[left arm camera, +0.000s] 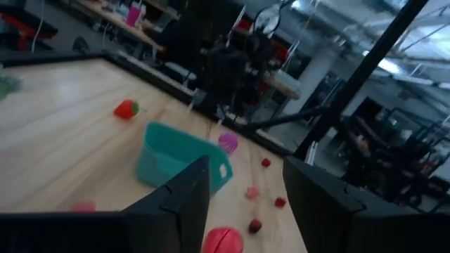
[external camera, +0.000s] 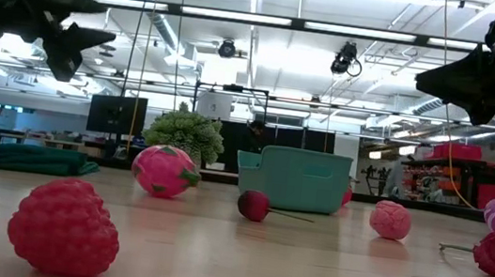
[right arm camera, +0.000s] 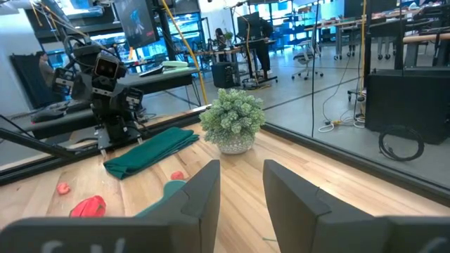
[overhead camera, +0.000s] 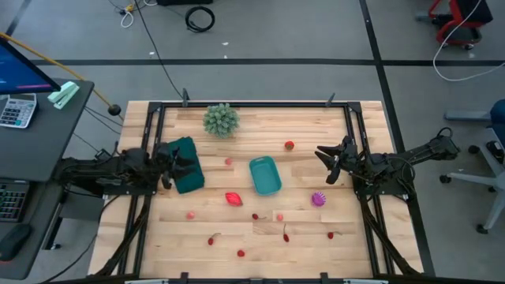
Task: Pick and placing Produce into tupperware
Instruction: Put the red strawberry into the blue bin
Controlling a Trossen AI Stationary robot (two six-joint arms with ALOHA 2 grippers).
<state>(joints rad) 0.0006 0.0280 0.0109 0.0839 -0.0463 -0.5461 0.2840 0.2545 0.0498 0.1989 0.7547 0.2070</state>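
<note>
The teal tupperware tub (overhead camera: 265, 175) stands open near the table's middle, also seen in the low view (external camera: 295, 177) and the left wrist view (left arm camera: 176, 158). Tiny produce lies scattered around it: a red piece (overhead camera: 233, 199) to its near left, the purple spiky ball (overhead camera: 318, 199) to its near right, a red one (overhead camera: 289, 145) on its far side, and several small red and pink pieces nearer the near edge. My left gripper (overhead camera: 175, 164) hovers open left of the tub, above a dark green flat piece (overhead camera: 187, 175). My right gripper (overhead camera: 326, 164) hovers open right of the tub.
A spiky pale-green plant ball (overhead camera: 221, 120) sits near the table's far edge. A black frame rail (overhead camera: 260, 104) runs round the table. A desk with a calculator (overhead camera: 16, 110) stands off the table's left. Bare wood shows between tub and right gripper.
</note>
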